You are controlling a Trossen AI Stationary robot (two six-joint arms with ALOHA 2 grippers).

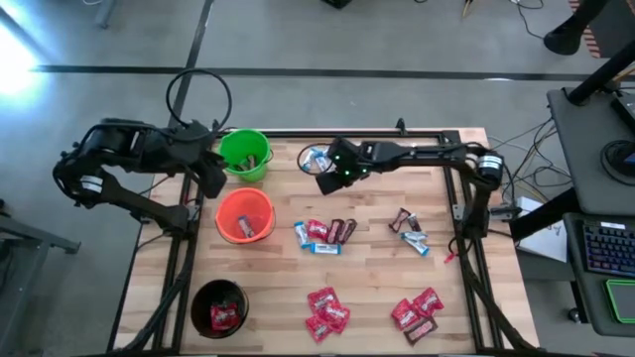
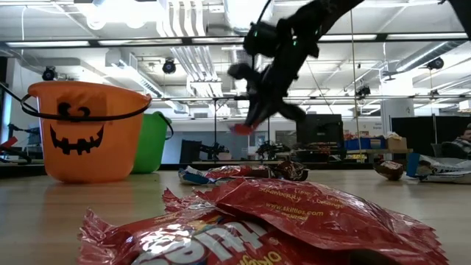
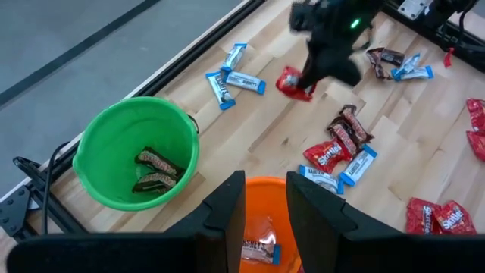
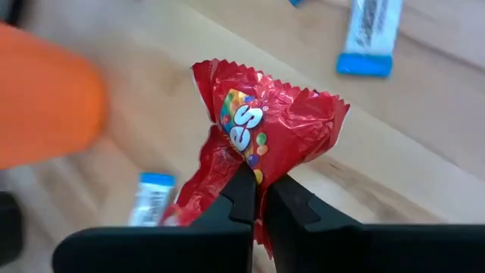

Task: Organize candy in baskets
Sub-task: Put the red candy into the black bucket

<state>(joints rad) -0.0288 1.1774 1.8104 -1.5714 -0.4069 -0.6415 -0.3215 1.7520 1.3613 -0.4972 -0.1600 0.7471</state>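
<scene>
Table (image 1: pixel 367 268): pale wood planks, matt, visible grain, framed by dark metal rails. Red candy packet (image 4: pixel 261 133) in the right gripper (image 4: pixel 259 199): crinkled glossy foil-like wrapper, serrated edge. Gripper fingers (image 4: pixel 292 208): matt black plastic look. Green basket (image 3: pixel 114 159): smooth shiny plastic; orange basket (image 2: pixel 85 125): smooth plastic, printed black face, thin black handle. Black basket (image 1: pixel 219 303): dark plastic. Blue-and-white candies (image 3: pixel 244 80): glossy wrappers. Floor (image 1: pixel 298 40): smooth grey.
</scene>
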